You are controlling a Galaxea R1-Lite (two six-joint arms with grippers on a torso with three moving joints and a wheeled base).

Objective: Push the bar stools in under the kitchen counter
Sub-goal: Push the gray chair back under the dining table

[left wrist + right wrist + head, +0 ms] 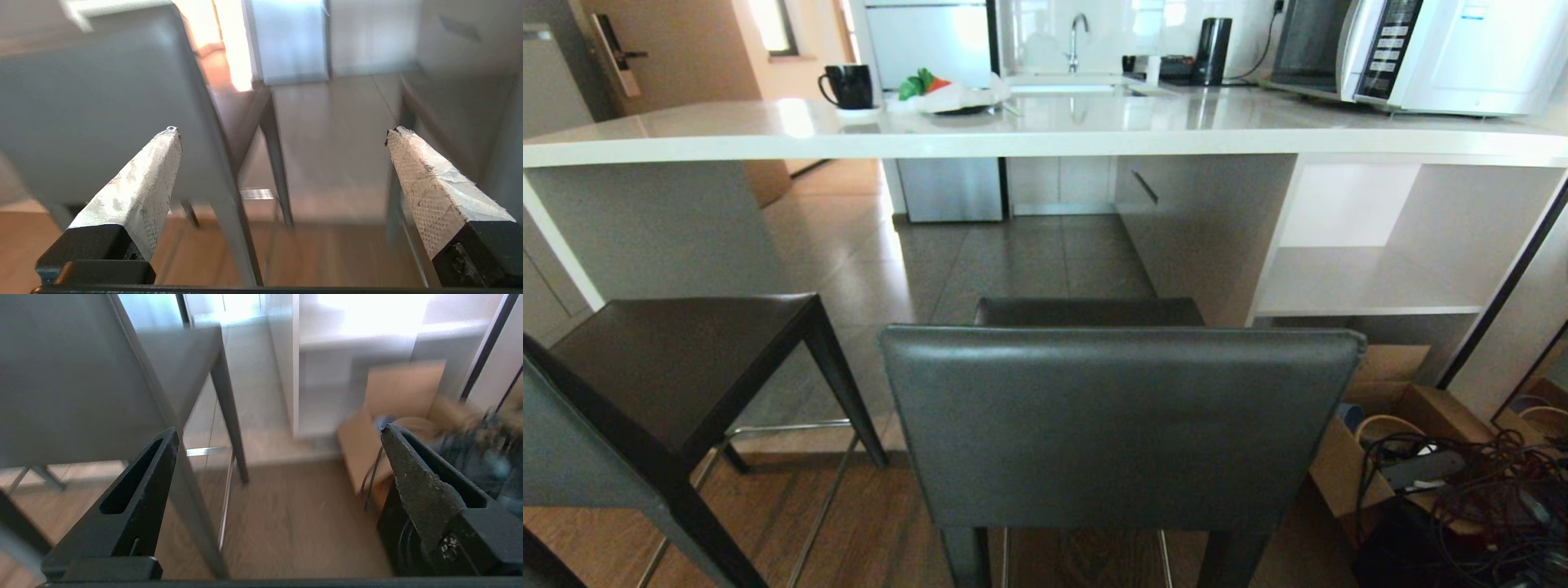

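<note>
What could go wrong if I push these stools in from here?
The near stool sits close to the shelf unit; pushed off-line, it may hit that panel. The left stool stands square to the counter, but it could twist rather than slide. The cables and box lie beside the right gripper; they might snag.

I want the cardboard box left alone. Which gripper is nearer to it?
Right. The right gripper, jaws open, faces the cardboard box just past the centre stool; the left gripper is on that stool's other side.
</note>
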